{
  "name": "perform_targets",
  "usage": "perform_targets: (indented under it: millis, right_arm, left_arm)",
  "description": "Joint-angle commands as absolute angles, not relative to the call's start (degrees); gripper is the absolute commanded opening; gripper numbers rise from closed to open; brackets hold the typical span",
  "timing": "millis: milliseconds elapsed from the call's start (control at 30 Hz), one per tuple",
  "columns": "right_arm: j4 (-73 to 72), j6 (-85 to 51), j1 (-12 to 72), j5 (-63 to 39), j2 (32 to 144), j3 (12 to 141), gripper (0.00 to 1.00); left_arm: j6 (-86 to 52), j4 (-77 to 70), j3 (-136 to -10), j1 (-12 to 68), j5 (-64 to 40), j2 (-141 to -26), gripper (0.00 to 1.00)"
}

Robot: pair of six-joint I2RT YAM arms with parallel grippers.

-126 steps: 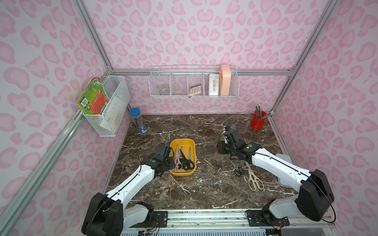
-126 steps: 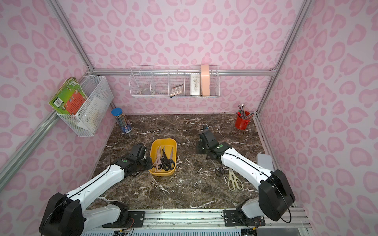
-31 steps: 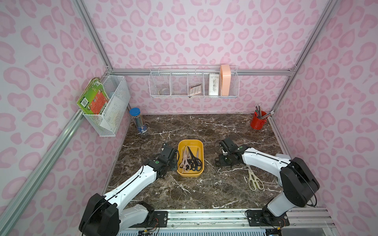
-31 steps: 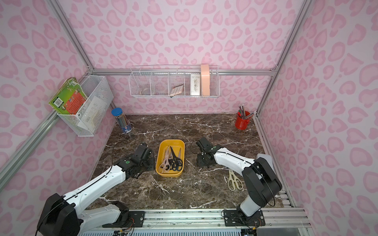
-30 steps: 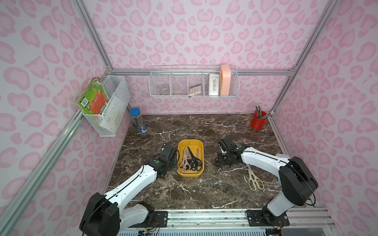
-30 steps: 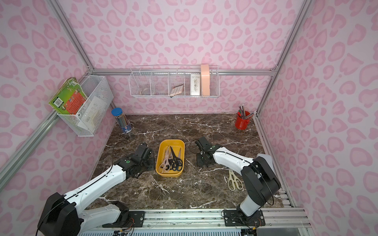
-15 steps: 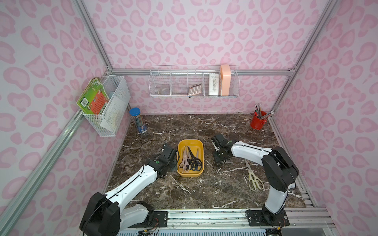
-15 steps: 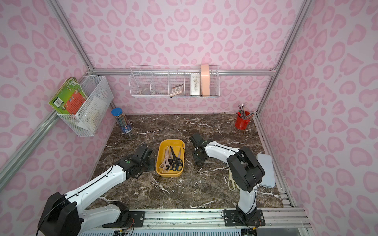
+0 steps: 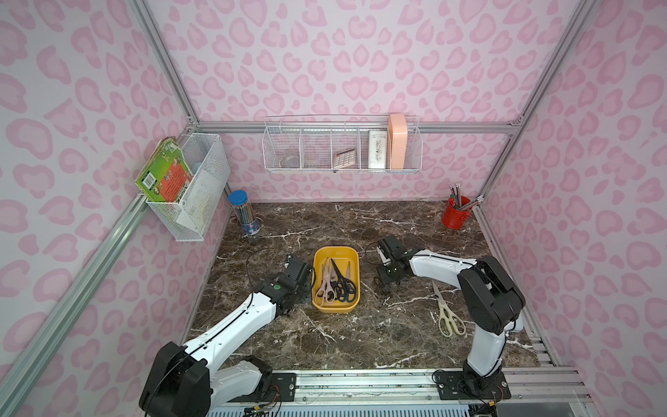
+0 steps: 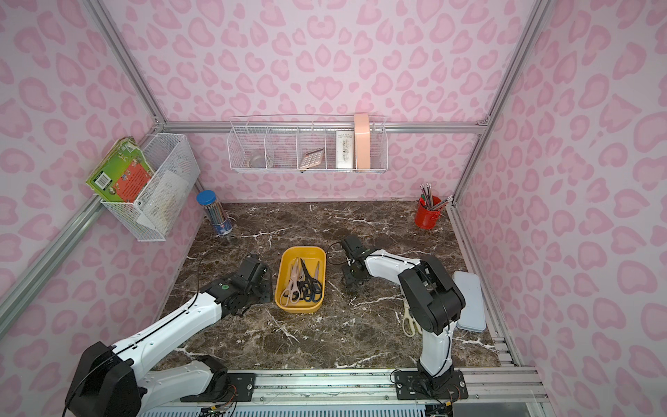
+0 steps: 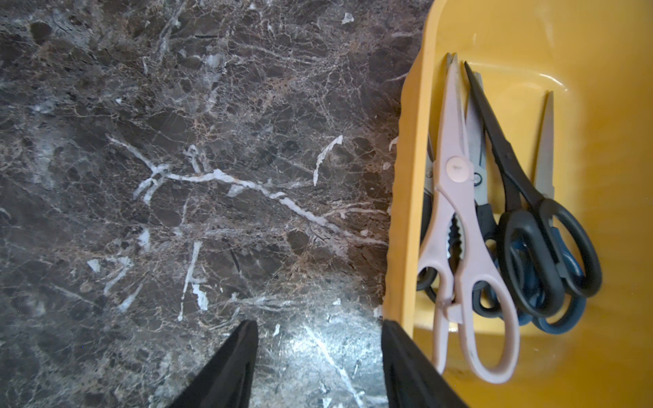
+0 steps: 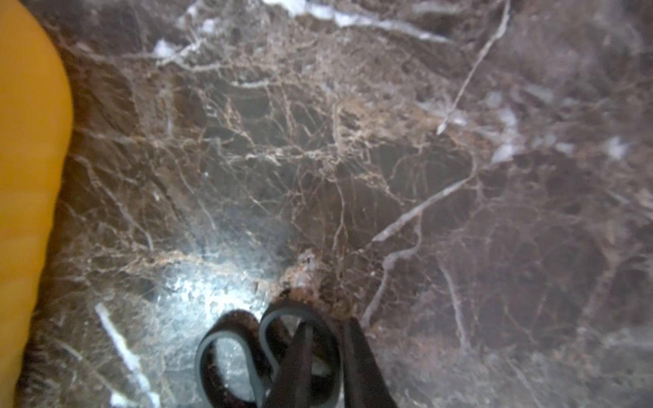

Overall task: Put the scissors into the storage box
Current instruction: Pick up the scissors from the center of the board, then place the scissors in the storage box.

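Several scissors [image 9: 337,283] lie in the yellow storage box [image 9: 335,249] at table centre; at its 3 o'clock the right gripper [image 12: 327,323] pinches a black-handled pair [image 12: 226,353] by one loop, a cream-handled pair [image 9: 446,315] lies at 4 o'clock, and the left gripper [image 11: 318,325] gapes empty at 9 o'clock.

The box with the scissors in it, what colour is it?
Yellow. The storage box shows best in a top view.

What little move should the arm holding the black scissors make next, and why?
Probably lift slightly and carry the right gripper sideways over the storage box. Its fingers look pinched on a handle loop of the black scissors. The scissors sit low over the bare marble table beside the box, not in it yet.
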State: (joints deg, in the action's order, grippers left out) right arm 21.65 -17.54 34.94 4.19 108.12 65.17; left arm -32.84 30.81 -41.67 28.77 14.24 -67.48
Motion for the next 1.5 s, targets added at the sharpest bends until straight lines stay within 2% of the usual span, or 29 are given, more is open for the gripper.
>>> perform_targets:
  millis: [0, 67, 133, 433, 667, 933, 1000, 1100, 1233, 1467]
  right_arm:
    - [25.3, -17.1, 34.3, 3.5, 110.5, 63.7, 0.1]
    - [25.3, -16.8, 34.1, 3.6, 111.2, 63.5, 0.03]
    - [24.9, -16.9, 34.1, 3.8, 111.3, 62.9, 0.0]
    - [28.2, -18.0, 34.2, 4.4, 106.7, 65.3, 0.0]
    - [30.6, -19.9, 34.8, 0.7, 99.9, 66.9, 0.0]
    - [33.4, -25.6, 41.8, -1.8, 95.7, 73.4, 0.0]
    - [33.1, -27.3, 44.4, -1.8, 96.3, 76.3, 0.0]
    - [31.2, -29.0, 47.0, -4.0, 98.7, 80.1, 0.0]
    - [27.7, -31.0, 48.9, -5.1, 104.2, 83.4, 0.0]
    - [25.5, -32.3, 48.5, -0.3, 113.9, 90.1, 0.0]
  left_arm:
    - [-32.5, 30.9, -42.2, 28.7, 14.3, -68.3, 0.61]
    - [-32.5, 30.7, -42.4, 28.7, 13.8, -68.9, 0.61]
    - [-32.4, 30.6, -42.8, 28.7, 13.2, -69.4, 0.6]
    - [-32.2, 31.7, -43.5, 28.7, 14.9, -66.7, 0.6]
    - [-33.6, 31.6, -41.1, 28.7, 17.3, -61.4, 0.61]
    - [-36.1, 32.3, -38.8, 28.4, 20.6, -57.3, 0.62]
    - [-36.2, 31.9, -38.4, 28.4, 20.9, -57.0, 0.63]
    - [-37.1, 32.2, -38.3, 28.2, 21.3, -56.8, 0.69]
    - [-38.3, 32.5, -38.0, 28.1, 22.5, -56.5, 0.83]
    - [-38.4, 34.8, -38.2, 28.2, 23.5, -54.0, 0.84]
